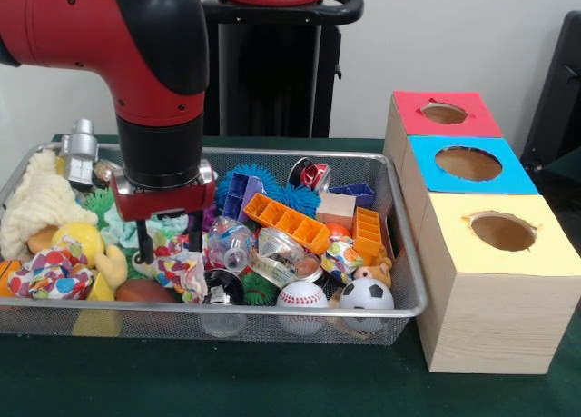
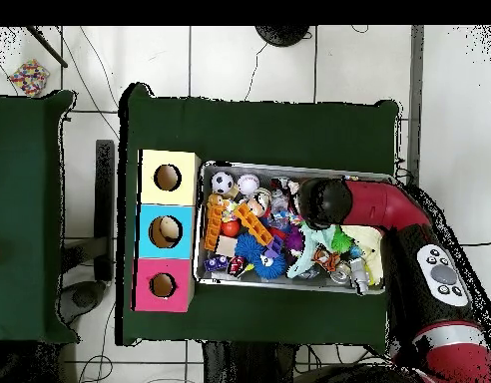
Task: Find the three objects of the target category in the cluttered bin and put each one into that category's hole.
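So far it doesn't look like much sorting has happened, judging from what's visible. The hole (image 1: 502,231) in the yellow-topped box looks empty from the front, though I can't see down inside it. The wire mesh bin (image 1: 406,272) is packed with toys. I can spot at least two of the dotted paper wads: one (image 1: 52,276) sits at the left end of the bin in the front view, and another (image 1: 182,273) is right under the arm. A third I can't pick out for sure. The gripper (image 1: 169,244) hangs straight down over the left half of the bin, fingers (image 1: 145,243) pointing down and spread wide, nothing held between them, tips just above or touching the clutter near that second wad. My guess is it's lining up a grab there, so all three wads are probably left to do.
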Tool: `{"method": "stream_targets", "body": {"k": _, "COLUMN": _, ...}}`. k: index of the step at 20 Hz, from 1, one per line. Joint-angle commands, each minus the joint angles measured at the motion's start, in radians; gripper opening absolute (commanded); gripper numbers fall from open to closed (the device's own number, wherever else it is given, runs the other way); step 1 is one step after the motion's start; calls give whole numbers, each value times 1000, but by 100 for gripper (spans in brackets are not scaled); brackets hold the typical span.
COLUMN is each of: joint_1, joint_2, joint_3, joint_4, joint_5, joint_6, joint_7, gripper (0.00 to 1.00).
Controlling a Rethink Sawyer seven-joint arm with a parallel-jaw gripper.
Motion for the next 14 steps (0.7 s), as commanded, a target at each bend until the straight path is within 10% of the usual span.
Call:
{"method": "stream_targets", "body": {"k": 1, "joint_1": 8, "joint_2": 38, "joint_3": -10, "joint_4": -21, "joint_5": -11, "joint_6": 26, "joint_7": 47, "gripper": 100}}
{"method": "stream_targets", "body": {"k": 12, "joint_1": -4, "joint_2": 29, "joint_3": 2, "joint_4": -2, "joint_5": -23, "joint_6": -5, "joint_7": 23, "gripper": 100}}
{"method": "stream_targets", "body": {"k": 13, "joint_1": -3, "joint_2": 29, "joint_3": 3, "joint_4": -3, "joint_5": -25, "joint_6": -4, "joint_7": 20, "gripper": 0}}
{"method": "stream_targets", "body": {"k": 14, "joint_1": -2, "joint_2": 29, "joint_3": 3, "joint_4": -4, "joint_5": -26, "joint_6": -4, "joint_7": 18, "gripper": 0}}
